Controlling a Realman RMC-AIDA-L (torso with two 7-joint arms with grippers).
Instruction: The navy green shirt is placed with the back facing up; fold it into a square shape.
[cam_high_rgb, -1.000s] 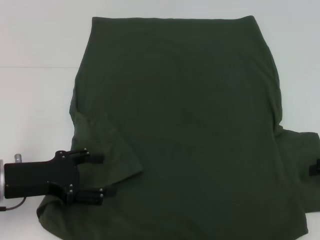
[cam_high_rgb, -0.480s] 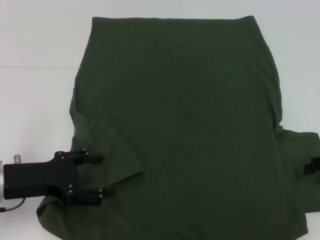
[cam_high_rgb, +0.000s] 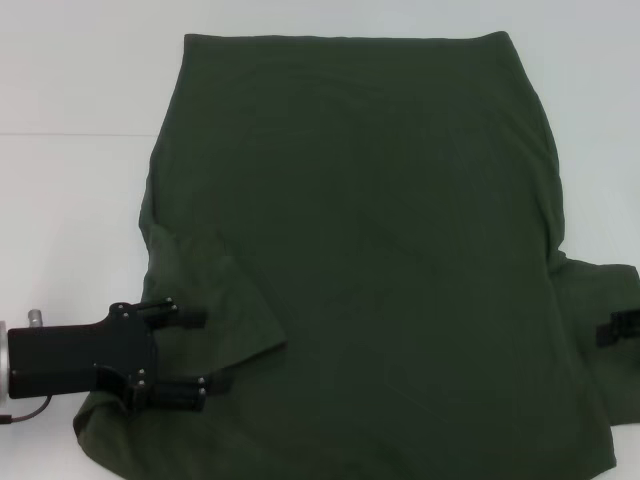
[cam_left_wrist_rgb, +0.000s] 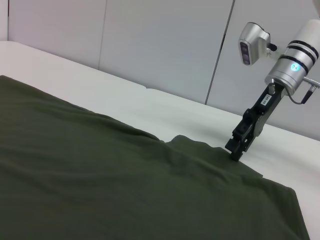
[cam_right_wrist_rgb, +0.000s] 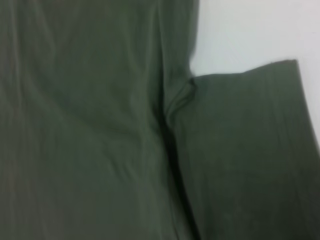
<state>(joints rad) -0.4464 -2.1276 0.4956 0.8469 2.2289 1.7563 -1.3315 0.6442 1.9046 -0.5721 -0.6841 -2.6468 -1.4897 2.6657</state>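
Head view: the shirt (cam_high_rgb: 370, 250) covers most of the white table (cam_high_rgb: 70, 200), plain side up, no lettering visible. Its near hem runs off the lower edge of the picture. The cloth is dark olive green, mostly flat, with faint creases across the body. The sleeve on the robot's left is folded inward over the body; the sleeve on the right lies spread outward.

The left gripper (cam_high_rgb: 190, 355) sits low over the left sleeve near the table's front corner, its two fingers spread apart, one on each side of the folded sleeve edge, nothing clamped between them.

The right gripper (cam_high_rgb: 615, 328) is cut off by the picture's edge; only its black tip shows, at the right sleeve. In the left wrist view the right gripper (cam_left_wrist_rgb: 235, 152) points down, its tip touching the sleeve's edge; it does not grip the cloth.

The right wrist view shows only cloth, the armpit seam and a strip of table.
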